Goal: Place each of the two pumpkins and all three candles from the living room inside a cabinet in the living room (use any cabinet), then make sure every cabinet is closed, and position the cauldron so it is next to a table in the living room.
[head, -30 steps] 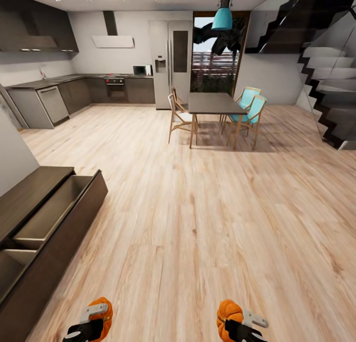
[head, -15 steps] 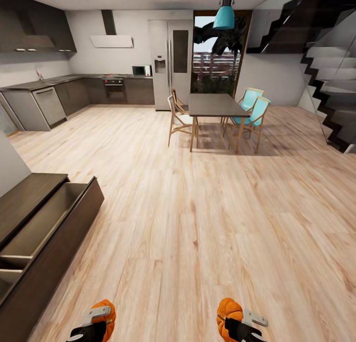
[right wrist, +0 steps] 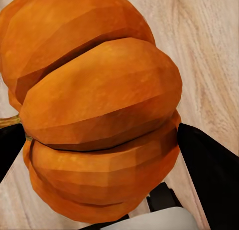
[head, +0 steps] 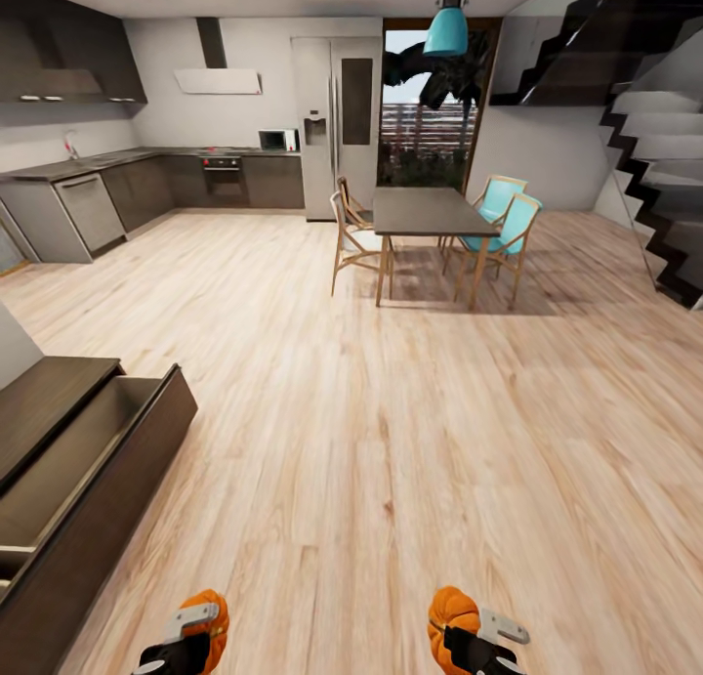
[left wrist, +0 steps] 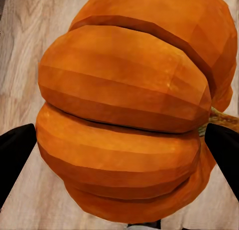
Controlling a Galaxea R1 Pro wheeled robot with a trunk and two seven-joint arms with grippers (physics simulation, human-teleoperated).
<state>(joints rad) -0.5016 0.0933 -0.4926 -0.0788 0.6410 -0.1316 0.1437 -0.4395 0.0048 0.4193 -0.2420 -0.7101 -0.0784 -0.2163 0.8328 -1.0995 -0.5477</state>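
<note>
At the head view's lower edge my left gripper is shut on an orange ribbed pumpkin, and my right gripper is shut on a second pumpkin. Each wrist view looks straight onto its pumpkin, with a black finger pressed to either side. The low dark-brown cabinet runs along the left wall, its long drawer pulled open beside and ahead of my left arm. Candles, cauldron and the coffee table are out of view.
Bare wood floor stretches ahead. A tall dark dining table with wooden and turquoise chairs stands further back. Kitchen counters and a fridge line the far wall. A staircase rises at right.
The camera has moved a little forward: the cabinet slid toward the left edge and the dining table shifted slightly right. Both grippers keep their pumpkins in the same pose.
</note>
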